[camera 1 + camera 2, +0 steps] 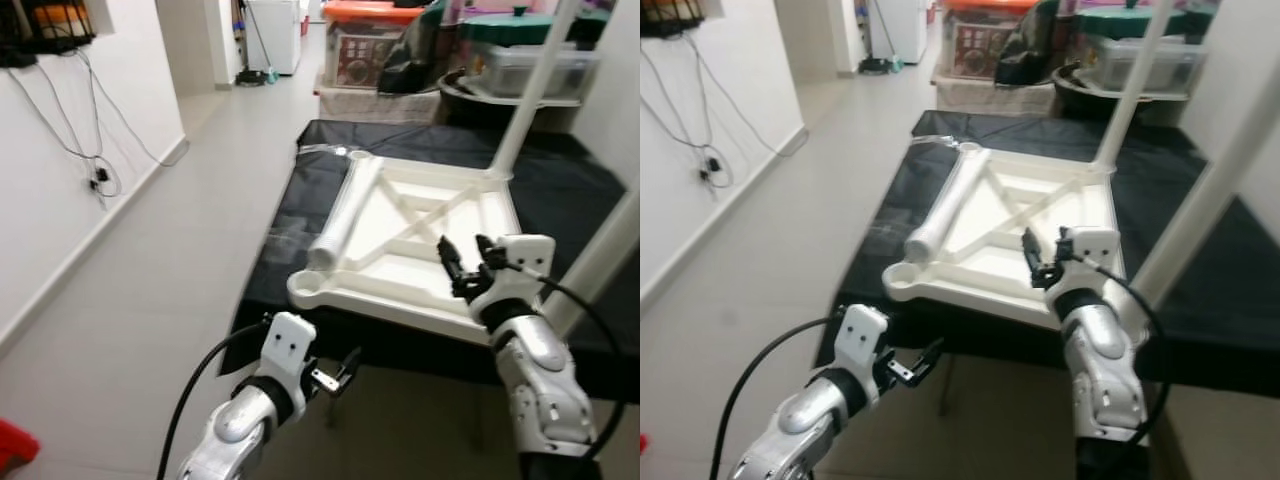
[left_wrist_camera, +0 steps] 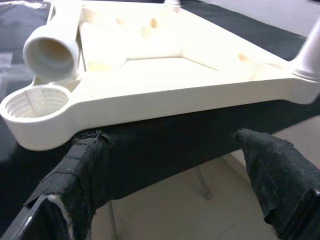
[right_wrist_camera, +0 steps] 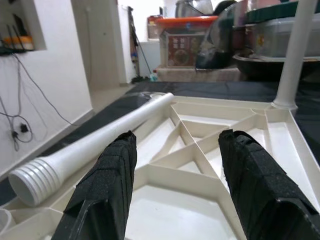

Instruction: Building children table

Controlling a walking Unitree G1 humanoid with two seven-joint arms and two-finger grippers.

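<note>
The right gripper (image 1: 468, 262) hovers with fingers wide apart over the near right part of the upturned white tabletop (image 1: 400, 245). The left gripper (image 1: 338, 376), also open, waits below the near edge. A loose leg (image 1: 345, 212) lies on the tabletop's left side, beside an empty threaded socket (image 2: 34, 101). The next move is probably grasping that leg and screwing it in.

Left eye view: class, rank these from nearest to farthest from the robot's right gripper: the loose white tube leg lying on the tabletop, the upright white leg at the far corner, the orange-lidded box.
1. Loose white tube leg, lying on the upside-down white plastic tabletop, to the left of the right gripper.
2. Upright white leg, at the tabletop's far right corner.
3. Orange-lidded box, beyond the black-covered table.
</note>
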